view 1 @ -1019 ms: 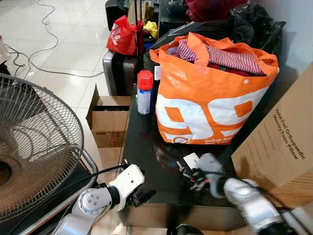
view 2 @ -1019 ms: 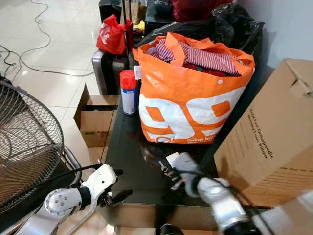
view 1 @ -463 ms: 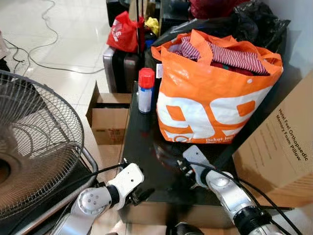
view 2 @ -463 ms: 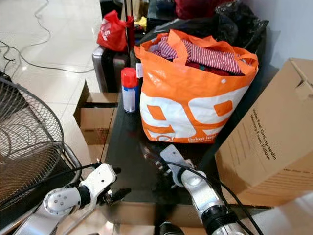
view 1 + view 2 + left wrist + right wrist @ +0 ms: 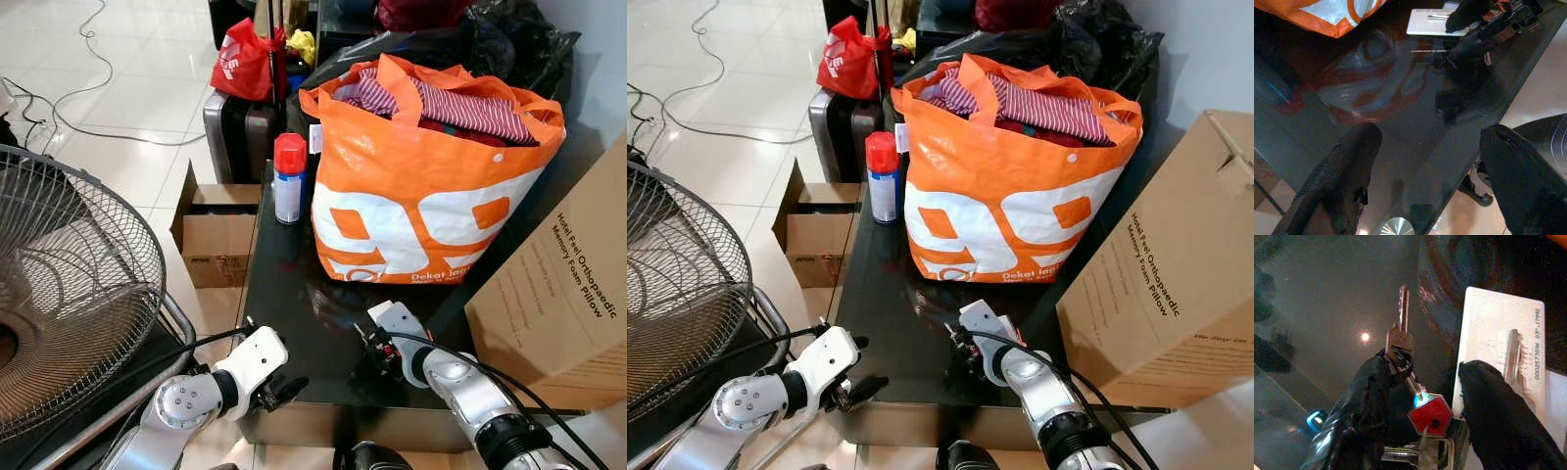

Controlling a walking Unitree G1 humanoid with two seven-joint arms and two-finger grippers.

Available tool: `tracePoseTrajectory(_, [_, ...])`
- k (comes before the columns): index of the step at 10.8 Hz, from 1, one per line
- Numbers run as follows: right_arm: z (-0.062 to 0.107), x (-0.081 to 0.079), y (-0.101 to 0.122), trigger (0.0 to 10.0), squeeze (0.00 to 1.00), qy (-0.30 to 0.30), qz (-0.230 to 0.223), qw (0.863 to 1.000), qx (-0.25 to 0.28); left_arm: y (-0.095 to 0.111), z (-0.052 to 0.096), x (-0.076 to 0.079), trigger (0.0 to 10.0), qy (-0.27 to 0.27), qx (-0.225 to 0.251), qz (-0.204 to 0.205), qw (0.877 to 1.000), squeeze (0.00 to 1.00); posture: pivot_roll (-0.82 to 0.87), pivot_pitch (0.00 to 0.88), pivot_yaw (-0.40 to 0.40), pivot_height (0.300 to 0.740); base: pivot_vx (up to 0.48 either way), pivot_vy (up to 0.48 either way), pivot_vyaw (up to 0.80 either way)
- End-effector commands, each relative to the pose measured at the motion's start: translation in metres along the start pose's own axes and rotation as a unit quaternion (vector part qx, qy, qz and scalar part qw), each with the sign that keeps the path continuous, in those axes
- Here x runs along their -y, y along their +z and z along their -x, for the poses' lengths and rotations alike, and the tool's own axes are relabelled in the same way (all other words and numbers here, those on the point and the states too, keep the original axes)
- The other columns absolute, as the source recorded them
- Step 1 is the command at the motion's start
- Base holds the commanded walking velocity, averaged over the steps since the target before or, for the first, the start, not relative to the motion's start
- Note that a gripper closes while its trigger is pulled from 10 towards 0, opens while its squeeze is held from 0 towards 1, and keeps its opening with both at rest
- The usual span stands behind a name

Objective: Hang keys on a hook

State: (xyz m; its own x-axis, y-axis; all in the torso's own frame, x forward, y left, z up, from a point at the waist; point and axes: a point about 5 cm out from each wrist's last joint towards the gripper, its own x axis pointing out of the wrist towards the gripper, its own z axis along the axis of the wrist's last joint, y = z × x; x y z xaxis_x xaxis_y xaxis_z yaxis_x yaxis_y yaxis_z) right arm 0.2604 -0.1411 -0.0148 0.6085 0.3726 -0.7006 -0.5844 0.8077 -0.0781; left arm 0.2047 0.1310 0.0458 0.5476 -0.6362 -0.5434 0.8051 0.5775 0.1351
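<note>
A bunch of keys (image 5: 1400, 340) with a red hexagonal tag (image 5: 1430, 414) lies on the black glass table (image 5: 284, 284), beside a white card (image 5: 1498, 333). My right gripper (image 5: 377, 343) is low over the table's near part and open. It straddles the keys, with one finger (image 5: 1366, 396) touching the key ring and the other finger (image 5: 1498, 411) on the card's edge. My left gripper (image 5: 284, 390) is open at the table's near left edge with nothing between its fingers. The left wrist view shows the right gripper (image 5: 1484, 24) and the card (image 5: 1432, 22) across the glass.
A full orange shopping bag (image 5: 421, 186) and a red-capped spray can (image 5: 288, 179) stand at the table's back. A large cardboard box (image 5: 568, 284) leans at the right. A wire fan (image 5: 69, 294) is on the left. On the floor are a small open carton (image 5: 217, 245) and a suitcase (image 5: 235, 137).
The right arm was blurred in motion a second ago. It has since swung in and settled, with its gripper a little farther left over the keys. The left arm has held still.
</note>
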Motion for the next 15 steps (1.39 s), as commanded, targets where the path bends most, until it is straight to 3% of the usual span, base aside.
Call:
tracePoseTrajectory(1, [0.000,0.002,0.003,10.0,0.00,0.000,-0.008,1.000,0.003,0.002,0.001,0.002,10.0,-0.005,0.002,-0.003,1.000,0.00,-0.03,0.107,-0.060,0.740,0.000,0.000,0.00])
tracePoseTrajectory(2, [-0.001,0.001,0.005,9.6,0.00,0.006,-0.016,1.000,0.007,0.002,0.001,0.002,10.0,-0.004,0.001,-0.003,1.000,0.00,-0.03,0.107,-0.061,0.740,0.000,0.000,0.00])
tracePoseTrajectory(3, [-0.001,0.000,0.006,6.9,0.00,0.011,-0.018,1.000,0.010,0.002,0.002,0.002,10.0,-0.003,0.001,-0.003,1.000,0.00,-0.03,0.106,-0.062,0.740,0.000,0.000,0.00])
tracePoseTrajectory(4, [-0.002,-0.002,0.007,2.7,0.00,0.016,-0.015,1.000,0.012,0.002,0.002,0.001,10.0,-0.003,0.001,-0.003,1.000,0.00,-0.03,0.106,-0.062,0.740,0.000,0.000,0.00])
tracePoseTrajectory(5, [-0.003,-0.004,0.008,0.0,0.00,0.019,-0.013,1.000,0.014,0.002,0.002,0.001,10.0,-0.003,0.001,-0.004,1.000,0.00,-0.03,0.106,-0.062,0.740,0.000,0.000,0.00])
tracePoseTrajectory(15, [-0.005,-0.009,0.006,0.0,0.00,0.021,0.014,1.000,0.010,0.005,-0.001,0.001,10.0,-0.004,0.002,-0.006,1.000,0.00,-0.02,0.103,-0.066,0.740,0.000,0.000,0.00])
